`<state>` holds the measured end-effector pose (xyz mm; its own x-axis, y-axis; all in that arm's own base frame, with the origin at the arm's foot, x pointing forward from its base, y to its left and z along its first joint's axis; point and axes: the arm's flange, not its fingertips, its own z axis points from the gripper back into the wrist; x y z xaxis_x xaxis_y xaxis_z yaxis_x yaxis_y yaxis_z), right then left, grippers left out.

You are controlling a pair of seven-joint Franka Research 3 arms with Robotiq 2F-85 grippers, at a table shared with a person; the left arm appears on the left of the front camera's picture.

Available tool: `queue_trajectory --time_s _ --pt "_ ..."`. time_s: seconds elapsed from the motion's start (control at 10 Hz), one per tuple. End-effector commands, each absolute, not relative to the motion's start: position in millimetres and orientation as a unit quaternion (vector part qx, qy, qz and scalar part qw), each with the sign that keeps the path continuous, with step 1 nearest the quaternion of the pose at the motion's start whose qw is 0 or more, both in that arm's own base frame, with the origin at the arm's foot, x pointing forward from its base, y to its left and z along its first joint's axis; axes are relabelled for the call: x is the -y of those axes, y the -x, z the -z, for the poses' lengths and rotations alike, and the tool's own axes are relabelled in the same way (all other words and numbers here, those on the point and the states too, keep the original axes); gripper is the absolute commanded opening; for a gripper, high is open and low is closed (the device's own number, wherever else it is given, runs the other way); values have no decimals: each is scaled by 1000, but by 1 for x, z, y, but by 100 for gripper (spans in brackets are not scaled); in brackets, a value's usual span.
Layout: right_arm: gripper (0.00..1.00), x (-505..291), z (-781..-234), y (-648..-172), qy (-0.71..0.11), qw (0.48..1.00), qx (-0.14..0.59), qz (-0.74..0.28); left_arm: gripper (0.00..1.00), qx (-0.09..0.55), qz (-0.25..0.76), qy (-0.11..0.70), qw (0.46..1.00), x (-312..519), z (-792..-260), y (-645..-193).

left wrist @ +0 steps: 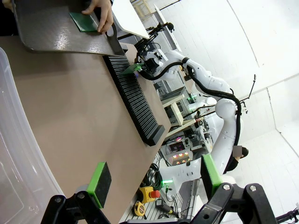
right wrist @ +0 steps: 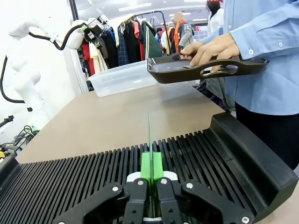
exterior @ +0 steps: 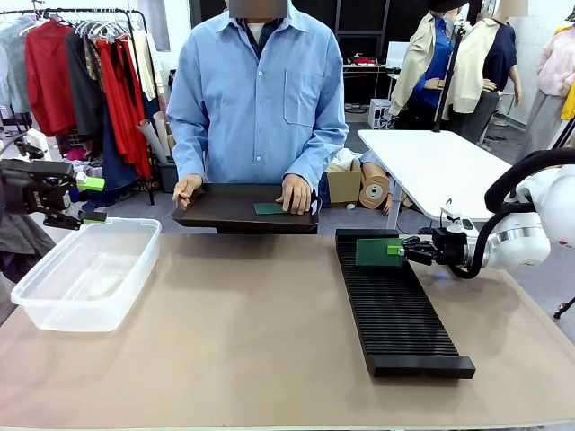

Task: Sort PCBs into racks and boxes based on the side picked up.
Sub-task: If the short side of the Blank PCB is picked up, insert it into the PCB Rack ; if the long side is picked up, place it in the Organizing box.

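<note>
My right gripper (exterior: 406,250) is shut on a green PCB (exterior: 379,251) at the far end of the long black rack (exterior: 395,305). In the right wrist view the PCB (right wrist: 150,135) stands edge-on and upright between the green pads (right wrist: 145,169), with its lower edge in one of the rack's slots (right wrist: 210,158). Another PCB (exterior: 268,208) lies on the flat black tray (exterior: 225,214) that the person holds with both hands. My left gripper (exterior: 90,199) hangs open and empty above the far left corner of the clear box (exterior: 85,269). The left wrist view shows its fingers (left wrist: 100,177) spread wide over the table beside the box (left wrist: 14,154).
The person stands at the far edge with the tray (right wrist: 196,67) held above the table. Bare brown tabletop (exterior: 252,332) lies between box and rack. A white table (exterior: 440,166) and clothes racks stand behind.
</note>
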<state>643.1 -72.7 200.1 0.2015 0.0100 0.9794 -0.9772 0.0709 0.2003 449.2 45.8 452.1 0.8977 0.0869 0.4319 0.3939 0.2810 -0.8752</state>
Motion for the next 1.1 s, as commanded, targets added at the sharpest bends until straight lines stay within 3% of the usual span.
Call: queue_trajectory --time_s 0.0,0.5,0.6,1.0 --pt "0 73 -200 -643 -525 570 460 -434 100 204 98 592 774 -46 -453 -449" --pt "0 73 -200 -643 -526 569 460 -433 100 204 98 592 774 -46 -453 -449" --pt "7 73 -202 -644 -519 573 462 -434 100 204 98 592 774 -46 -453 -449" --pt "82 73 -211 -644 -518 572 475 -424 100 204 98 592 774 -46 -453 -449"
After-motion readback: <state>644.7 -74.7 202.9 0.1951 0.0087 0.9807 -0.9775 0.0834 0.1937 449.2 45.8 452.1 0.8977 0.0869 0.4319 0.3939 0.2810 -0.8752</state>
